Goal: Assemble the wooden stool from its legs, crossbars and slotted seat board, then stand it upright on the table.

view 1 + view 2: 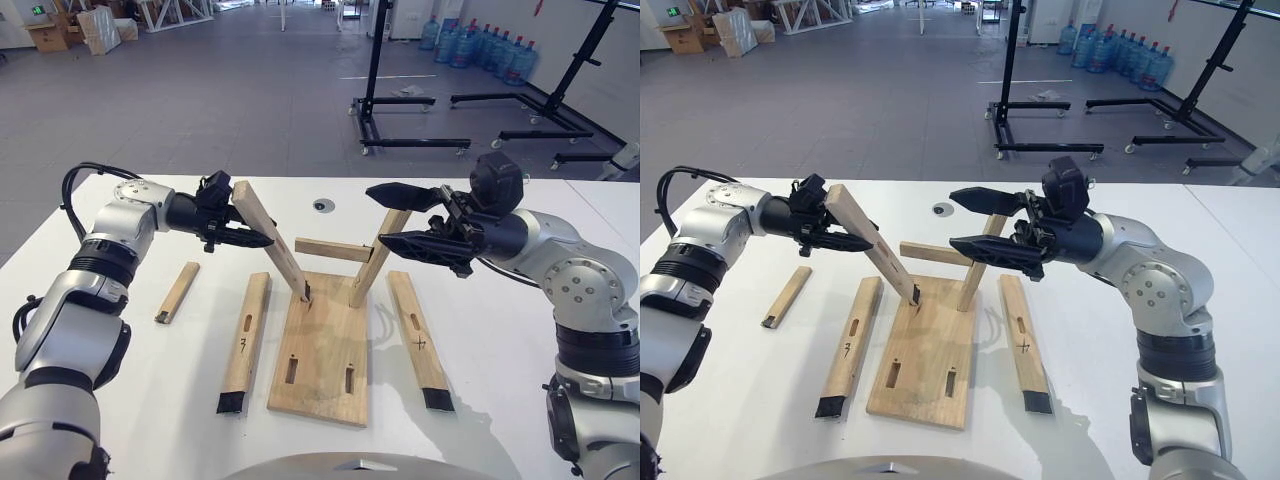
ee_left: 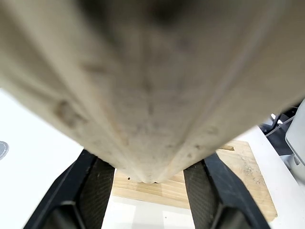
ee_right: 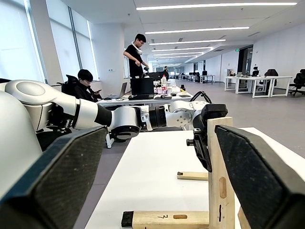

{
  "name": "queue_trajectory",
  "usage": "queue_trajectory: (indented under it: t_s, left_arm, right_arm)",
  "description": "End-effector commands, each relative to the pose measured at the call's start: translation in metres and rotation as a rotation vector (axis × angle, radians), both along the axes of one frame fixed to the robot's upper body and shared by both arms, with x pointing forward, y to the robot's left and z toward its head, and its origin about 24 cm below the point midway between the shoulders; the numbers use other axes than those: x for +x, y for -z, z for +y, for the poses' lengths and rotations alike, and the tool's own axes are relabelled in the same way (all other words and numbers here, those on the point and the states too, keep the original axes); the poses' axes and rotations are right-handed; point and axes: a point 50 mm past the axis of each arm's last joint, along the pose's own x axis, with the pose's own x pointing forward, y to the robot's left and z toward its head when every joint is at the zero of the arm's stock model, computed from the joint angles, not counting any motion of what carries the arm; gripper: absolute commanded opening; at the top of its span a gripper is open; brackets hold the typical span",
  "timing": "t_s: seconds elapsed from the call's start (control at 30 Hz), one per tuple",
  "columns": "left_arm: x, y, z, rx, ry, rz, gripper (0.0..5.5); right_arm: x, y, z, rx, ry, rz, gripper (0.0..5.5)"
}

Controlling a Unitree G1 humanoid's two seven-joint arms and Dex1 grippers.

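Observation:
The slotted seat board (image 1: 322, 360) lies flat mid-table. My left gripper (image 1: 240, 230) is shut on a wooden leg (image 1: 272, 243) that leans, its lower end at a slot in the board; its black fingers (image 2: 95, 186) clamp the leg (image 2: 152, 95). A second leg (image 1: 375, 262) stands tilted in the board with a crossbar (image 1: 333, 250) jutting from it. My right gripper (image 1: 395, 218) is open, its fingers above that leg's upper end. Two more legs (image 1: 246, 340) (image 1: 420, 340) lie beside the board. A short crossbar (image 1: 177, 291) lies to the left.
A round metal grommet (image 1: 322, 205) sits in the white table (image 1: 520, 400) behind the board. Black wheeled stands (image 1: 410, 120) are on the floor beyond the table's far edge. Bare tabletop lies at the front left and right.

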Motion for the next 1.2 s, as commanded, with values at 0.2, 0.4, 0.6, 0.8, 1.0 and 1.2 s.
queue_trajectory:
  t_s: [0.2, 0.4, 0.6, 0.8, 1.0, 1.2]
  left_arm:
    - [0.000, -0.001, 0.003, 0.116, 0.031, -0.029, 2.01]
    - [0.001, -0.002, 0.003, 0.175, 0.046, -0.053, 2.01]
    - [0.000, 0.001, 0.001, 0.209, 0.060, -0.018, 2.01]
    - [0.000, 0.002, 0.000, 0.181, 0.060, -0.009, 2.01]
    - [-0.001, 0.005, 0.000, 0.173, 0.055, 0.002, 2.01]
    - [0.000, 0.009, 0.002, 0.154, 0.031, 0.036, 2.01]
  right_arm:
    - [-0.003, 0.002, 0.002, 0.000, -0.035, 0.013, 4.15]
    - [-0.006, 0.005, 0.005, 0.000, -0.046, 0.021, 4.15]
    - [-0.008, 0.005, 0.007, 0.004, -0.049, 0.020, 4.15]
    - [0.018, -0.015, 0.005, 0.001, 0.172, -0.152, 4.15]
    - [0.033, -0.016, 0.014, -0.179, 0.286, -0.352, 4.15]
    - [0.020, 0.014, 0.055, -0.480, 0.346, -0.736, 4.15]
